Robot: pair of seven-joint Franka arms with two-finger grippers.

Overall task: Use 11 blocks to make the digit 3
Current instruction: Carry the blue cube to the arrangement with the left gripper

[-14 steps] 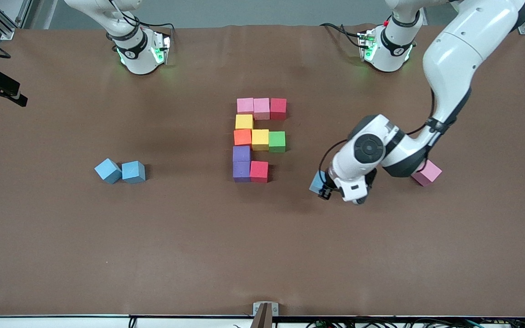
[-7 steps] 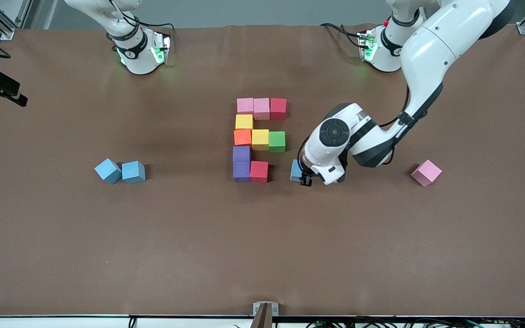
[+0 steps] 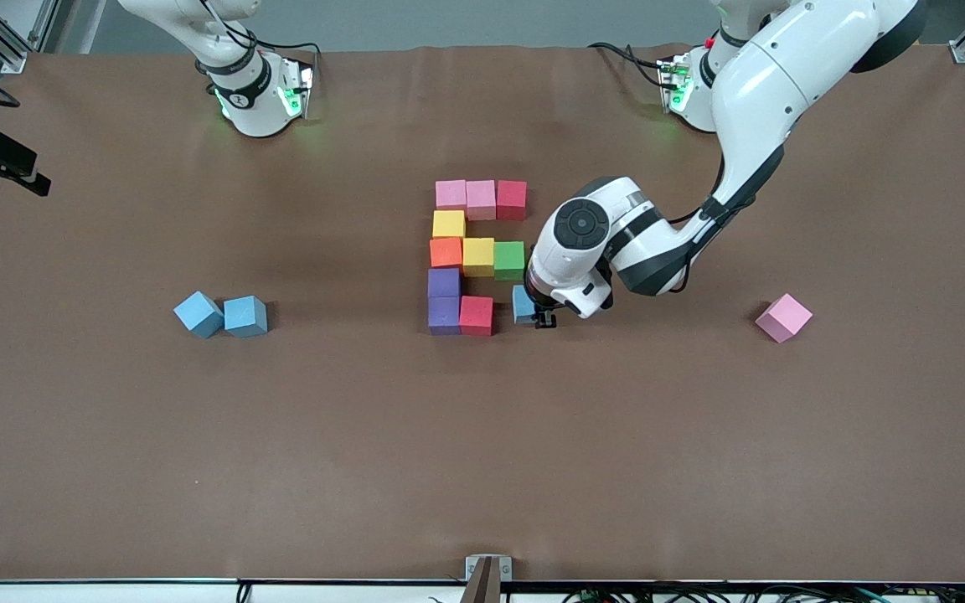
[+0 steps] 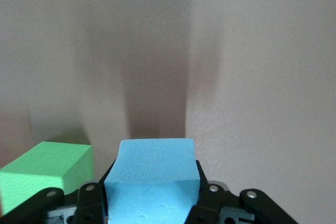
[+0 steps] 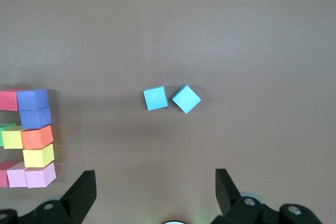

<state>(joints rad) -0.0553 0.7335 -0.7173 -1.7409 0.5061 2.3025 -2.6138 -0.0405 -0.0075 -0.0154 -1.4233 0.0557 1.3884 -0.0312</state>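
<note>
The left claw (image 3: 543, 318) has travelled across the brown bench (image 3: 482, 452) from near the loose pink foam cube (image 3: 783, 317) toward the coloured figure, carrying a small matte light blue foam cube (image 3: 523, 304) pinched between its fingers; a second ago it was well apart from the figure, and now the cube is just beside the red foam cube (image 3: 476, 315) that ends the nearest bar. In the left wrist view the light blue cube (image 4: 152, 182) sits squarely between the closed fingers (image 4: 209, 203), with the green foam cube (image 4: 44, 174) close at one side.

That means the digit 3 (image 3: 476, 255) is 1 cube from done. 10 cubes are already in place: 2 pink and 1 red in the bar farthest from the front camera, 1 yellow joiner, then orange, yellow and green in the middle bar, 1 purple joiner, and purple plus red in the nearest bar. The gap beside that red cube is where I judge the light blue cube belongs, and it looks almost over it.

The right claw (image 5: 156, 195) waits with its fingers spread wide, looking down from near its base, at the far left edge of the front view.

Around: 2 more light blue foam cubes (image 3: 221, 315) lie touching toward the right arm's end of the bench, and the loose pink cube lies toward the left arm's end. None of these block the way. The tight part is the green cube just farther from the front camera than the gap: the claw's finger could nudge it or the red neighbour on the way down.
</note>
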